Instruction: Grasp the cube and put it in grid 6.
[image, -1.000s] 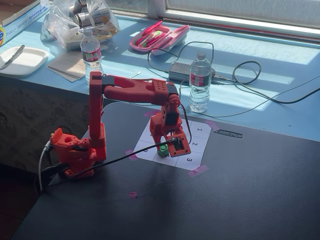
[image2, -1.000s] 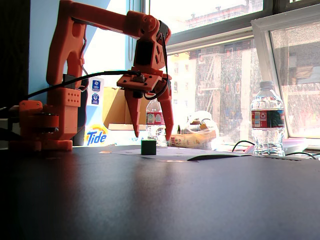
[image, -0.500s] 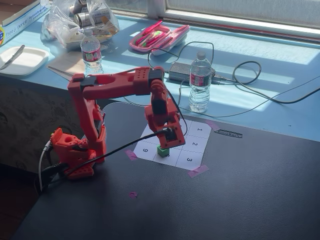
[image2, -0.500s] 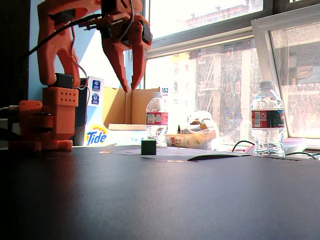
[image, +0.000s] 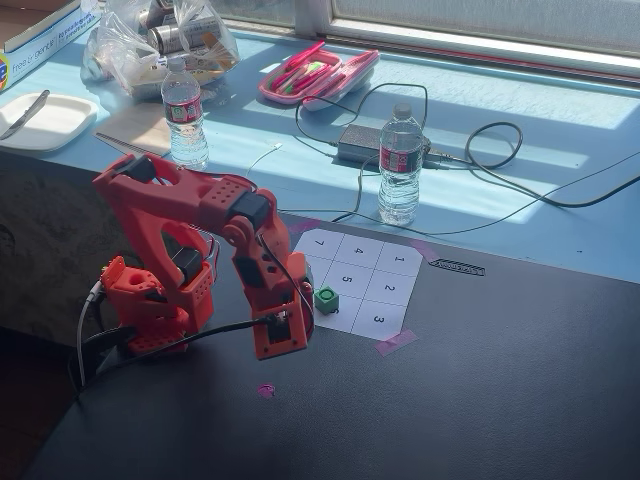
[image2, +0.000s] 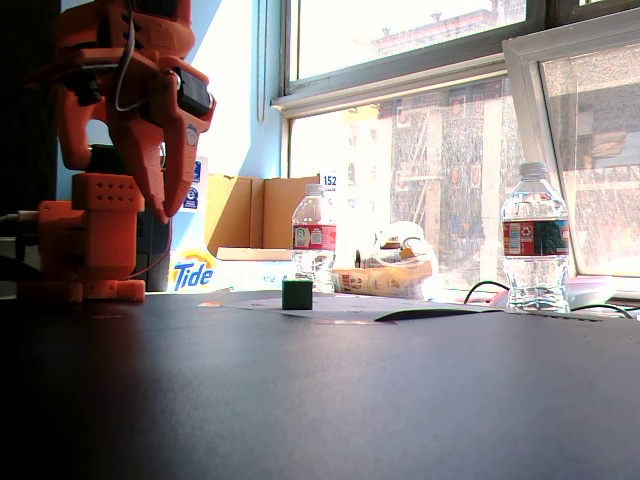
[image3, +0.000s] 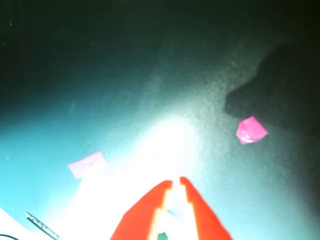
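Cube: your green cube (image: 327, 298) sits on the numbered grid sheet (image: 372, 262) (beside square 5).
Gripper: your gripper (image3: 175, 183) hangs above the surface (image: 480, 380), fingers nearly pressed together, holding nothing.

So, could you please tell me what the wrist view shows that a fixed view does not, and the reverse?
Only the wrist view shows the tips of the red two-finger gripper up close, almost touching. Only a fixed view shows the small green cube resting on the white numbered grid sheet, with a clear plastic water bottle behind it. Both show the dark table and the pink tape scraps.
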